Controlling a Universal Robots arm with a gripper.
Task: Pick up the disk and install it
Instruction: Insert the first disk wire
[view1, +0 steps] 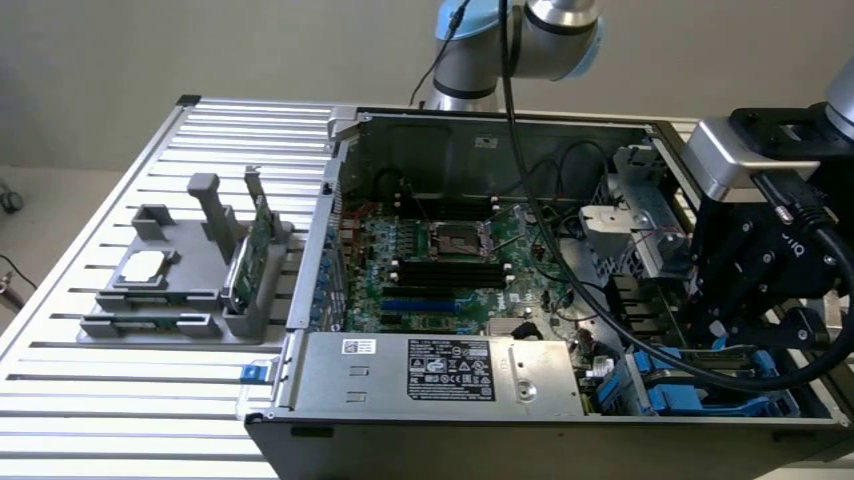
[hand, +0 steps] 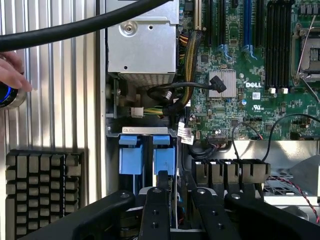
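The open computer case (view1: 334, 200) lies on a slatted metal table. In its drive bay at the exterior view's near right stand blue plastic carrier brackets (view1: 663, 378). In the wrist view two blue carrier tabs sit side by side. The nearer one (hand: 164, 159), which I take for the disk's carrier, is right at my gripper (hand: 179, 187); the disk's metal body is hidden. My black gripper (view1: 727, 345) is low over this bay, with thick black cables running from it.
A grey fixture (view1: 174, 300) on the exterior view's left holds a small silver chip (view1: 147, 265) and an upright green card (view1: 254, 255). The power supply (view1: 441, 372) borders the bay. A person's hand (hand: 12, 70) rests beside a blue-lit knob.
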